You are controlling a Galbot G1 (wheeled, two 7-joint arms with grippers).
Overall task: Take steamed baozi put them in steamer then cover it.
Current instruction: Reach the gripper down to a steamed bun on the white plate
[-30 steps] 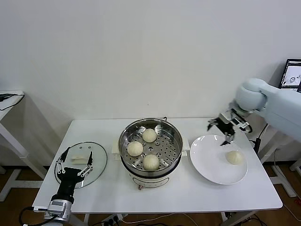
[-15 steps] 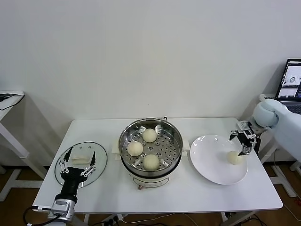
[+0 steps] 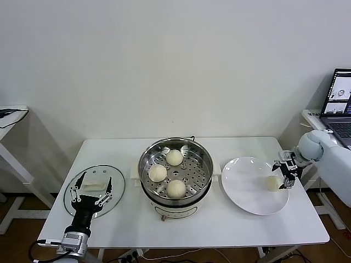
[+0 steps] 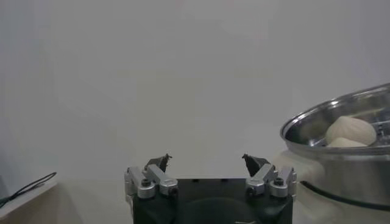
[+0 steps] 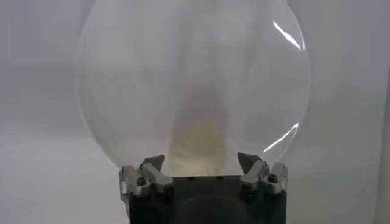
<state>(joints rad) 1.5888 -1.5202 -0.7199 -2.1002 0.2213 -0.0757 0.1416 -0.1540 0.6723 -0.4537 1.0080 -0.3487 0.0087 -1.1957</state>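
The steamer [image 3: 201, 164] stands mid-table with three steamed baozi [image 3: 176, 188] on its perforated floor. A fourth baozi [image 3: 272, 183] lies on the white plate [image 3: 247, 183] to the right. My right gripper [image 3: 284, 173] is open at the plate's right rim, right beside that bun. In the right wrist view the baozi [image 5: 198, 143] sits just ahead of the open right gripper [image 5: 200, 161], centred between its fingers. The cover [image 3: 116, 189] lies flat at the table's left. My left gripper [image 3: 93, 189] hangs open over its white handle. In the left wrist view the left gripper [image 4: 206, 162] holds nothing, with the steamer [image 4: 329, 125] off to one side.
The white table [image 3: 219, 227] ends close behind the plate on the right, where my right arm reaches in. A laptop [image 3: 339, 101] sits on a stand at far right. A side table [image 3: 11, 112] stands at far left.
My right gripper came down from above the plate's back edge to the plate's right rim, level with the baozi. The left gripper shifted slightly over the cover, then held still.
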